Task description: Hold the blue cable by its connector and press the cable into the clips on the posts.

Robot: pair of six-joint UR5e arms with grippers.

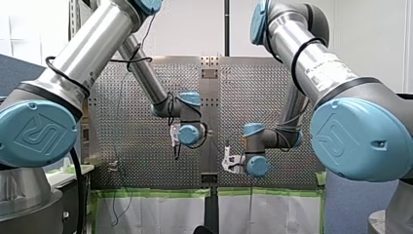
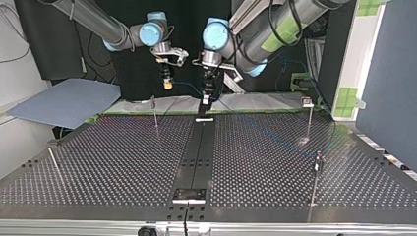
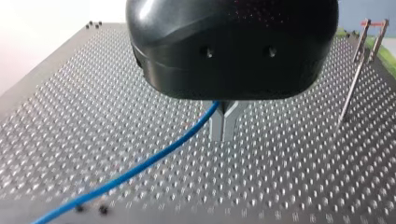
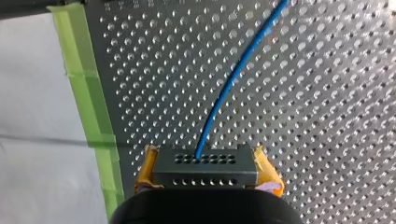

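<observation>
Right wrist view: my right gripper (image 4: 205, 161) has its yellow pads (image 4: 267, 171) narrow and clamped on both sides of a dark connector (image 4: 204, 176) that has rows of small holes. The blue cable (image 4: 233, 79) leaves the face of the connector and runs ahead over the perforated table (image 4: 327, 116). Green tape (image 4: 88, 88) edges the table beside the gripper.

Left wrist view: my left gripper (image 3: 223, 135) has metal fingers (image 3: 217, 126) with the tips pressed together in a Y shape. The cable runs into the fork between them, close under the black body, then trails away low across the holes. I cannot tell how hard it is pinched. One thin post with a two-pronged clip on top stands off to the side, well apart from the fingers.

Top view: both grippers hang at about 12 o'clock, above the far edge of the table. My right one is toward 11 o'clock and my left one is nearer centre, pointing down. One post (image 2: 309, 123) stands at 2 o'clock with a clip (image 2: 307, 102) on top. Another post (image 2: 316, 179) is at 4 o'clock and a third (image 2: 155, 115) is at 11 o'clock. The cable runs through the clip on the post at 4 o'clock. The connector is in the air, off the table.
</observation>
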